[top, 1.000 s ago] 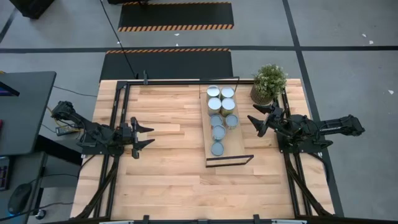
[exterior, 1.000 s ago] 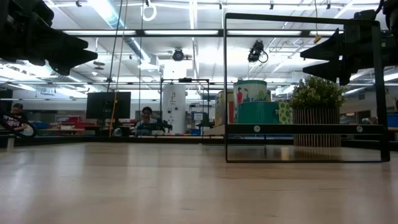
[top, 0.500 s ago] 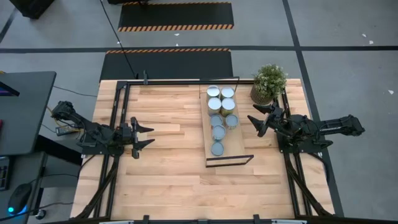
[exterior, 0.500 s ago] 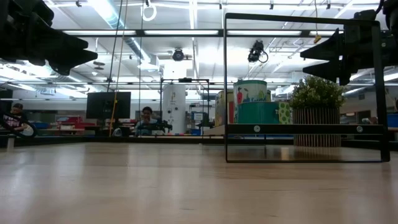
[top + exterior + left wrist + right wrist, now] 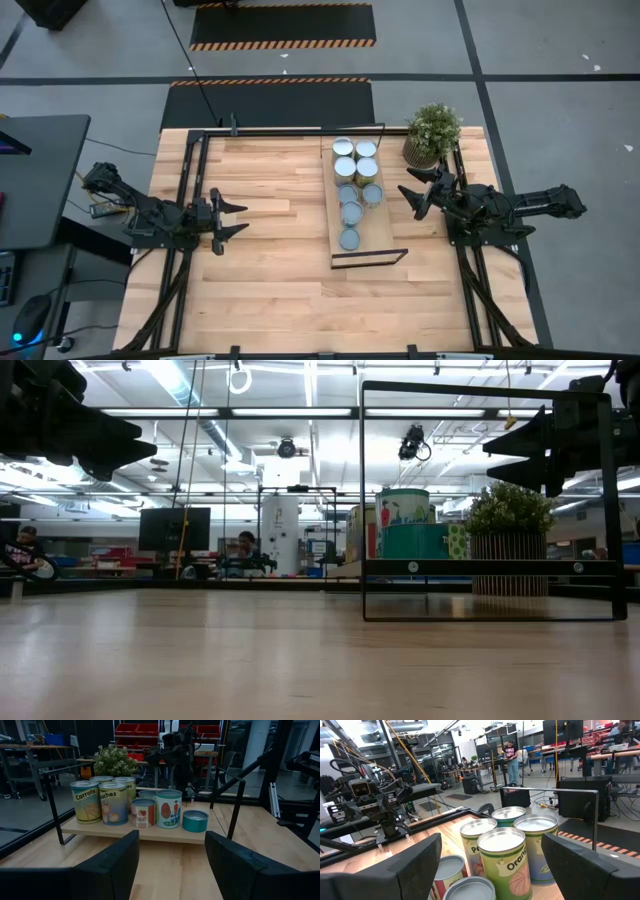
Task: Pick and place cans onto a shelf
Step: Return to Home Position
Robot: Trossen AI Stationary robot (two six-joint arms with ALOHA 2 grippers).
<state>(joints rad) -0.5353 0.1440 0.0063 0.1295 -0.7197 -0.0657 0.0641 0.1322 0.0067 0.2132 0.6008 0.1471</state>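
Worktop (image 5: 270,290) of pale wooden planks fills the foreground. Partway back, the left gripper (image 5: 236,218) hangs over the worktop's left part. Its fingers (image 5: 112,865) are spread wide and hold nothing; they point toward the shelf and are well apart from it. Opposite, the right gripper (image 5: 408,201) hovers near the shelf's right edge, its fingers (image 5: 415,860) likewise wide and empty, aimed at the cans. The low view shows both grippers raised above the worktop, high in its upper corners.

Between the two arms the shelf (image 5: 372,236) runs lengthwise away from the front, a light board raised on a thin black wire frame. Eight cans (image 5: 351,212) stand upright on it. One low teal can stands alone nearest the front, three more stand close together behind it, and four are packed two by two at the far end, one labelled "Carrots".

Farther back, a potted plant (image 5: 432,132) stands at the worktop's far right corner, just beyond the right gripper. Behind the worktop lies a large workshop room with ceiling lights, where a person (image 5: 243,548) sits far off.
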